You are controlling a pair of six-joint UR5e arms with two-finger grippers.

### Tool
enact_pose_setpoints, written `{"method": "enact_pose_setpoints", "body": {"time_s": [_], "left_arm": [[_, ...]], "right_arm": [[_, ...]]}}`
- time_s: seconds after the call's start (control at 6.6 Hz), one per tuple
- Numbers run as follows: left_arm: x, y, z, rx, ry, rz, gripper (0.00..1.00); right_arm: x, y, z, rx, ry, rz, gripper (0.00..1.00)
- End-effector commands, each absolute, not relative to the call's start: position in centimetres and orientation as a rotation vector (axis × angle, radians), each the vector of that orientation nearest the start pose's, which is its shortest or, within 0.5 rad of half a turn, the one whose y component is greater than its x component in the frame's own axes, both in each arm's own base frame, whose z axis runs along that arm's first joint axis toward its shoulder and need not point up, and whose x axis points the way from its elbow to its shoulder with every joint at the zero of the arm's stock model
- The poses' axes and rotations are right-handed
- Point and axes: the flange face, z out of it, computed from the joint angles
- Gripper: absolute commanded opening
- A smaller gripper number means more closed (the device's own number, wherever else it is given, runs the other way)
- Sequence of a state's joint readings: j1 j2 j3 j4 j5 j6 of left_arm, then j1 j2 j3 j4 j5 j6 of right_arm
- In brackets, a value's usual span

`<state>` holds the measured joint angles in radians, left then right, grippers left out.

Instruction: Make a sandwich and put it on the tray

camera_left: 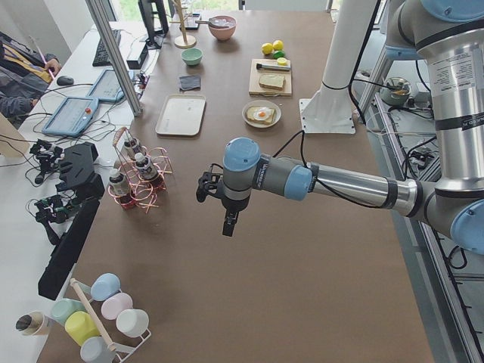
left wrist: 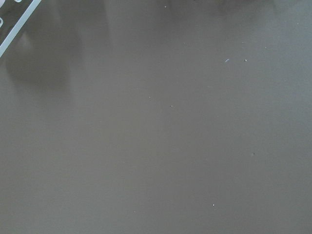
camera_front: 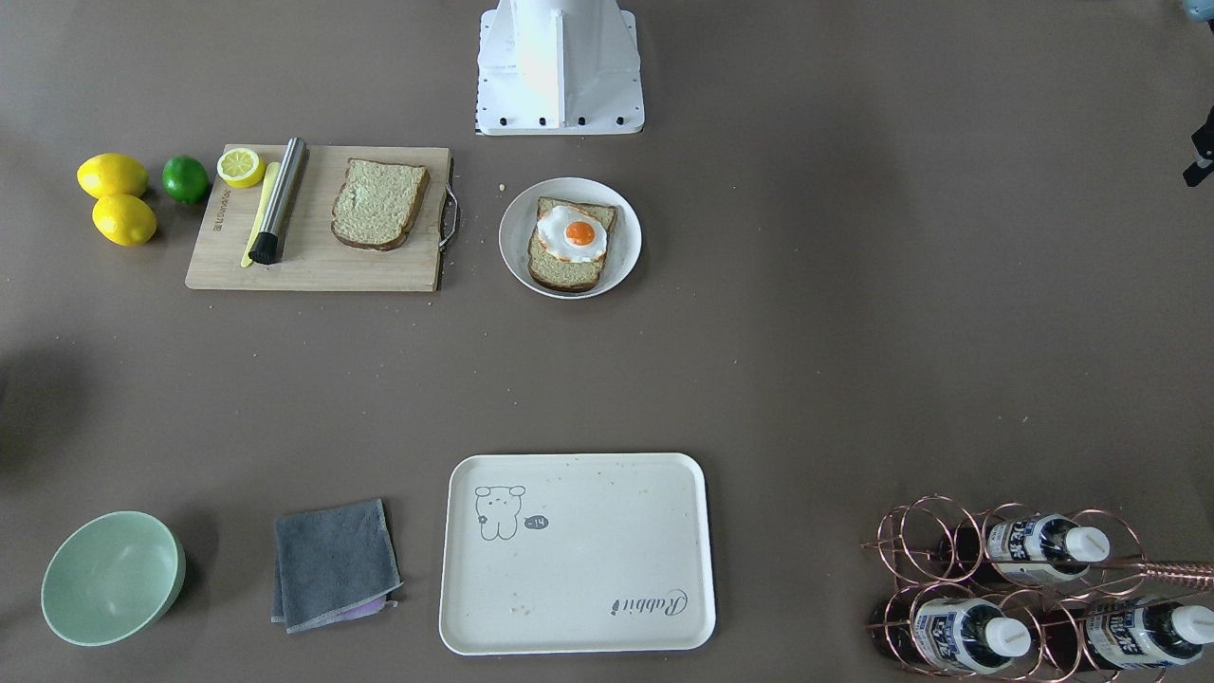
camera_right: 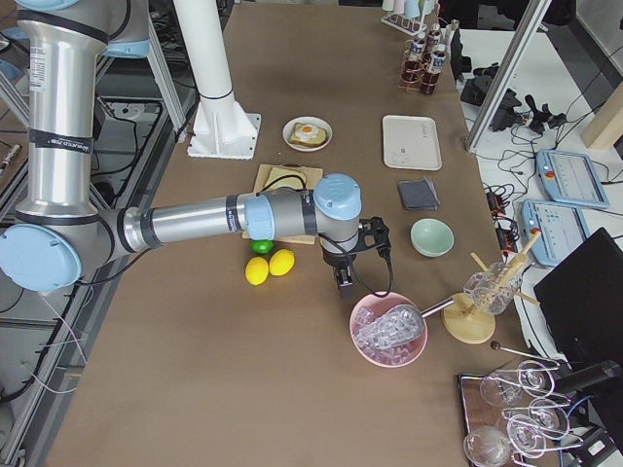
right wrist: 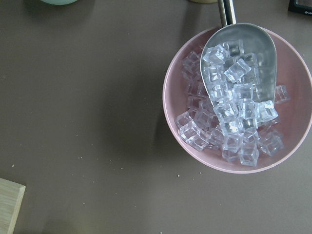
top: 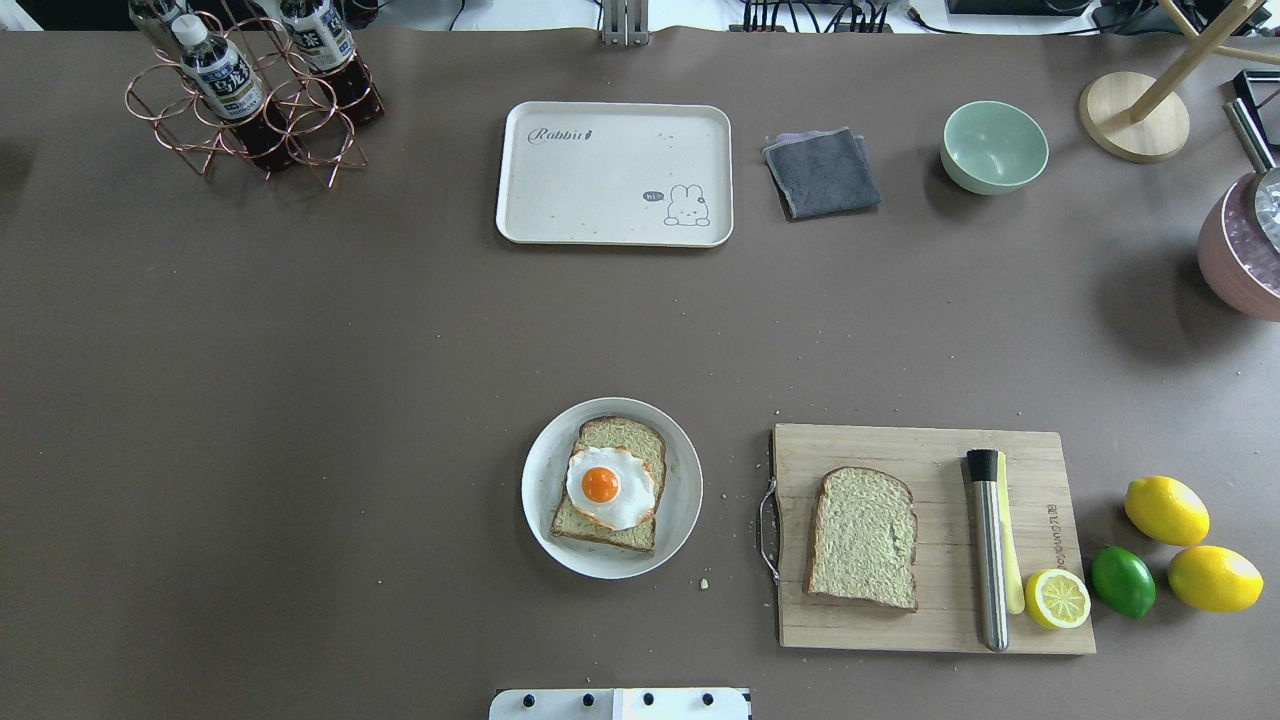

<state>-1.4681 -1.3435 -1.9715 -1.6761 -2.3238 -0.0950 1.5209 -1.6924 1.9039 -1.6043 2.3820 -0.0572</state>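
One bread slice with a fried egg (camera_front: 572, 234) on top lies on a round white plate (camera_front: 517, 237) near the robot's base; the egg also shows in the overhead view (top: 609, 487). A second bread slice (camera_front: 379, 202) lies bare on the wooden cutting board (camera_front: 313, 261). The cream tray (camera_front: 588, 560) sits empty across the table. My left gripper (camera_left: 229, 219) hangs over bare table far from them. My right gripper (camera_right: 344, 277) hangs beside the ice bowl. I cannot tell whether either is open or shut.
On the board lie a steel tool (top: 988, 545) and a half lemon (top: 1057, 598); two lemons and a lime (top: 1122, 580) sit beside it. A grey cloth (top: 821, 172), green bowl (top: 994, 146), bottle rack (top: 250, 95) and pink ice bowl (right wrist: 239, 97) stand around.
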Motion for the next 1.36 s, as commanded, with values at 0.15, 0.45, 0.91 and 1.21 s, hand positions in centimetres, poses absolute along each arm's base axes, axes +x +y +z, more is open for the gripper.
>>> {"method": "enact_pose_setpoints", "body": {"time_s": [0.15, 0.45, 0.91, 1.21], "left_arm": [[-2.2, -41.7, 54.4, 0.202, 0.770, 0.108, 0.98], [-2.2, -42.3, 53.7, 0.215, 0.768, 0.103, 0.98], [-2.2, -42.5, 53.6, 0.214, 0.769, 0.094, 0.98], [-2.1, -42.6, 53.9, 0.209, 0.768, 0.093, 0.98]], "right_arm": [[-4.2, -43.7, 48.5, 0.098, -0.876, -0.090, 1.00], [-10.9, -41.8, 46.1, 0.067, -0.988, 0.035, 1.00], [-23.9, -37.2, 43.2, -0.003, -1.039, 0.145, 0.98], [-31.0, -34.5, 41.0, -0.012, -1.048, 0.191, 0.98]]}}
